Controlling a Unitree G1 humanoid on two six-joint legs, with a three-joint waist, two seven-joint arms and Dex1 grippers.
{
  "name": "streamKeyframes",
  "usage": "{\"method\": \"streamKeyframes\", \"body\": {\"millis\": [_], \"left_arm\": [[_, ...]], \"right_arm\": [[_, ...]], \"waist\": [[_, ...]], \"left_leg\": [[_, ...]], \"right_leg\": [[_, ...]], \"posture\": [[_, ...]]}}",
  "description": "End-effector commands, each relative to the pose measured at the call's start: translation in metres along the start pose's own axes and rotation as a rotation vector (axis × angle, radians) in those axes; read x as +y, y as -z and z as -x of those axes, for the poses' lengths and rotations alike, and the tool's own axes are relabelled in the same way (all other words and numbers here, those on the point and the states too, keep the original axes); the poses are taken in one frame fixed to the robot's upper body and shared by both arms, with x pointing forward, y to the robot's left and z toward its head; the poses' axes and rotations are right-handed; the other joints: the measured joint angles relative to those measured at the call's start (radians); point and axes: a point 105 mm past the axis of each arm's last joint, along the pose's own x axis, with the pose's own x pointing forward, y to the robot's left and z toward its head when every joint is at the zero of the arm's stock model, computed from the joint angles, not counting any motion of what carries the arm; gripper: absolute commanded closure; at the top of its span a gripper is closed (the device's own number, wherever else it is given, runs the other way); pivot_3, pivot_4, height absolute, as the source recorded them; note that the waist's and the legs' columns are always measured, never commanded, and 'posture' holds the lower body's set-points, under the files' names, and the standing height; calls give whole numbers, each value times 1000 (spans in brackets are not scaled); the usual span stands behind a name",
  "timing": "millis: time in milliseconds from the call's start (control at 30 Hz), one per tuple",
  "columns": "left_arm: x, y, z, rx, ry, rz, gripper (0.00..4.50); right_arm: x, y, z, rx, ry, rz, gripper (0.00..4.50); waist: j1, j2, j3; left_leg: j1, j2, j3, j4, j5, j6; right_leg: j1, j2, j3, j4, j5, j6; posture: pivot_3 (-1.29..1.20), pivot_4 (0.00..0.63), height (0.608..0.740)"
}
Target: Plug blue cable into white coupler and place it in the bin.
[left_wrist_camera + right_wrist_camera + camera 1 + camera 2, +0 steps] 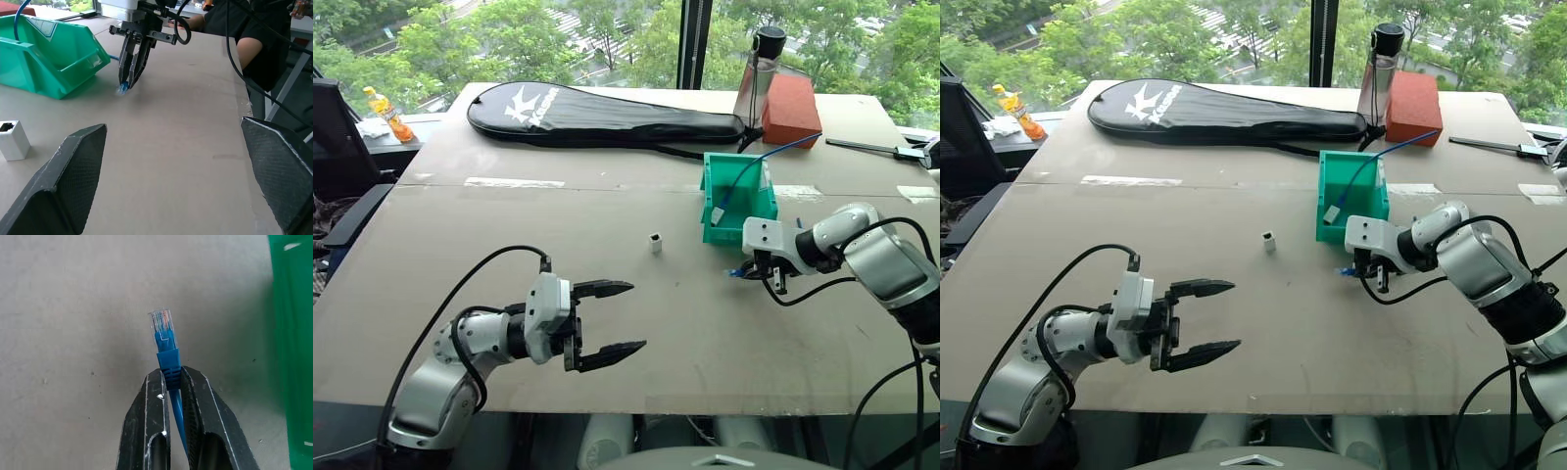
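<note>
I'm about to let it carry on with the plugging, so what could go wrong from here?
1. The right gripper pinches the blue cable just behind its clear plug, on a thin boot; it might twist or slip on insertion.
2. The white coupler stands loose on the table, and the left gripper is open and apart from it, so a push could tip or slide it.
3. The bin sits close beside the right gripper and could get bumped.

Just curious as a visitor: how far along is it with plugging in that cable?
Done: the right end effector has gripped the blue cable behind its plug. In hand: carrying it. Left: plugging into the white coupler, standing untouched on the table, then placing it in the bin.
</note>
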Motion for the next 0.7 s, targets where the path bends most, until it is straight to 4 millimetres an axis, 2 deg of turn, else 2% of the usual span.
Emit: {"method": "streamKeyframes", "body": {"millis": [33,500,533,700], "left_arm": [[-4,-11,1,-21,8,-50,0],[-6,-8,0,-20,0,-45,0],[-6,-8,0,-21,1,-45,0],[-5,-7,-1,-19,7,-40,0]], "right_arm": [[-5,-4,4,19,15,71,4441],[1,-6,-5,41,-21,37,4441],[2,-6,-5,41,-23,31,3732],[3,-9,-5,17,-11,0,1668]], "waist": [[0,0,0],[0,0,0],[0,0,0],[0,0,0]], "left_leg": [[0,0,0,0,0,0],[1,0,0,0,0,0],[1,0,0,0,0,0],[1,0,0,0,0,0]], "right_leg": [[0,0,0,0,0,0],[0,0,0,1,0,0],[0,0,0,1,0,0],[0,0,0,1,0,0]], "posture": [[0,150,740],[0,150,740],[0,150,740],[0,150,740]]}}
